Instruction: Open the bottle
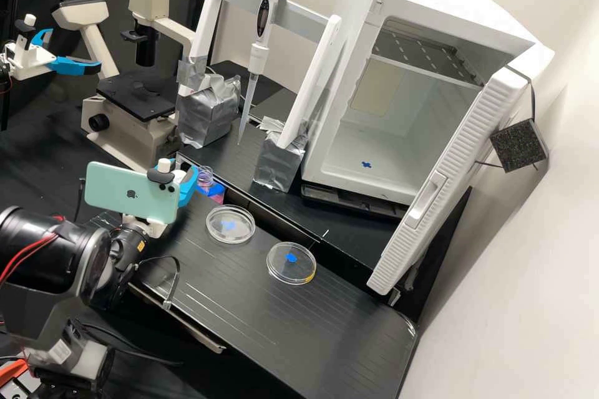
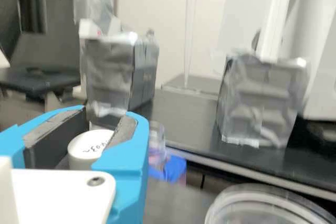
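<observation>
Far left: a microscope (image 1: 134,137), pale body with a dark stage. To its right and nearer, a pale green phone (image 1: 132,192) is mounted on the arm (image 1: 53,262). At the phone's right edge is the gripper (image 1: 189,187), its blue fingers closed around a white cap (image 2: 90,146) that has dark handwriting on top; the cap is off the bottle. Just right of the gripper, the bottle (image 1: 204,179) stands upright at the far edge of the table (image 1: 249,318), clear at its neck, with pink and a bright blue patch lower down. Behind it, a white stand (image 1: 204,19) rises from two feet wrapped in silver tape; a pipette (image 1: 257,57) hangs upright between its posts, tip downward, slightly tilted. Right of the bottle and nearer, a clear round dish (image 1: 230,224) lies flat, a blue mark visible at its middle. Further right and nearer again, a second dish (image 1: 291,263), apart from the first, also shows a blue mark, plus yellow at its right rim. Far right: a white cabinet (image 1: 399,131), door swung open, perforated shelf inside near the top, small blue mark on its floor.
</observation>
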Action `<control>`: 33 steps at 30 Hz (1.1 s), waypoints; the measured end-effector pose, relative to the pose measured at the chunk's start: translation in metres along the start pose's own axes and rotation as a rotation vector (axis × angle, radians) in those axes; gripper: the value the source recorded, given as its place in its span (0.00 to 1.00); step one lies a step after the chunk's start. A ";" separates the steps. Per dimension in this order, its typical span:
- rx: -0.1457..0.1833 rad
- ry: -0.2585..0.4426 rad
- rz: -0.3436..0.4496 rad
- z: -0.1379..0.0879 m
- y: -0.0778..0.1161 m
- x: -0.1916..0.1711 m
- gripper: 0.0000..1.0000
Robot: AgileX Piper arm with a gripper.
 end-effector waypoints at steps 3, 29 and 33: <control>0.004 -0.025 -0.017 0.003 -0.004 0.001 0.00; 0.010 0.020 0.053 -0.003 0.007 -0.005 1.00; -0.010 0.055 0.131 -0.003 0.025 -0.010 1.00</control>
